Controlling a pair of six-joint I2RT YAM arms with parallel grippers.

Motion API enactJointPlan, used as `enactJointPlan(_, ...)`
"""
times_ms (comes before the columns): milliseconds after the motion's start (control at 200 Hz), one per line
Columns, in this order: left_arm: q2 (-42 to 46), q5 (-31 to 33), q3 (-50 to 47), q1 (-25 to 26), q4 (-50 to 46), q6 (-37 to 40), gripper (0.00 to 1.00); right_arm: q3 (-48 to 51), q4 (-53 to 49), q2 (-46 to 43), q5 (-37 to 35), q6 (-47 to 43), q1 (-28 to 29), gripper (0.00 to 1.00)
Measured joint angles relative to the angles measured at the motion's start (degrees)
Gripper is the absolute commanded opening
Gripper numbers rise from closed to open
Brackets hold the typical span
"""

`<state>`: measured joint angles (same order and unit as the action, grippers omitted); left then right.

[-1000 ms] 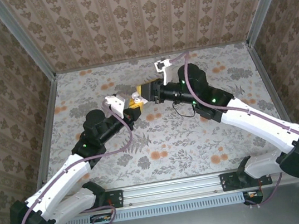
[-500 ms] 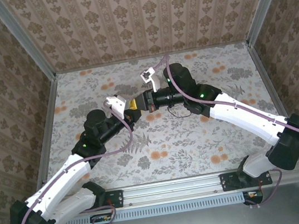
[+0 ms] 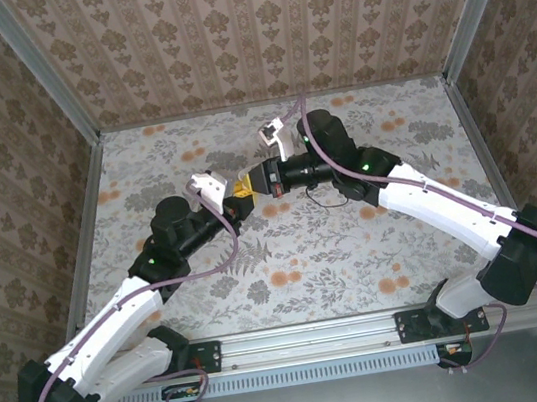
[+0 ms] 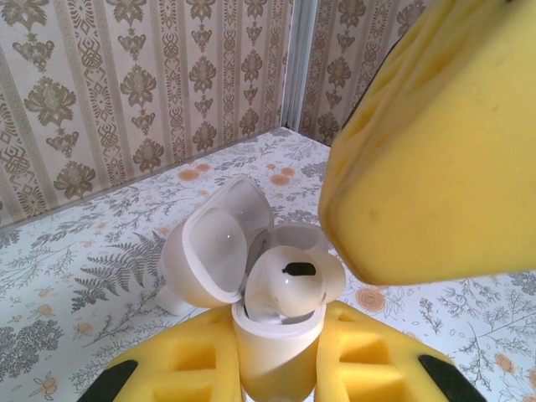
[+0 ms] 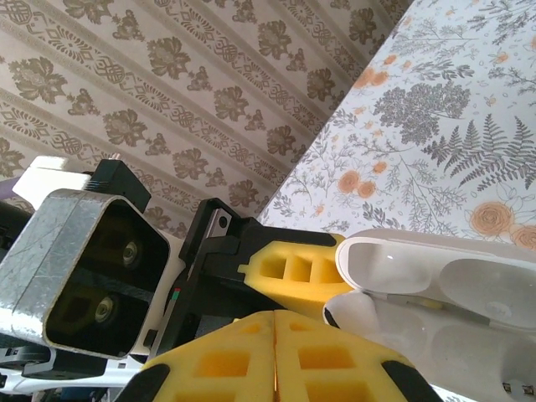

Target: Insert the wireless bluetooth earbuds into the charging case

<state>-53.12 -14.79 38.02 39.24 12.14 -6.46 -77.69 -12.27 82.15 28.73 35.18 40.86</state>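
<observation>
Pinching the lower body of the white charging case [image 4: 209, 251] between its yellow pads, the left gripper [image 4: 276, 368] holds it with the lid swung open; one earbud [image 4: 289, 285] sits in the case. Just beyond, the right gripper [image 5: 275, 339] has its pads pressed together on nothing, close beside the open case, and contact cannot be told.

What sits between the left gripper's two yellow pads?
The open white charging case, with an earbud poking from its top. This shows in the left wrist view.
</observation>
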Motion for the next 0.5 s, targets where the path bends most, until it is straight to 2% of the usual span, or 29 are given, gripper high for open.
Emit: enactJointPlan(500,0.0,0.0,0.0,0.0,-0.1,0.0,0.00,0.0,-1.4,0.7,-0.2,-1.3,-0.2,0.07)
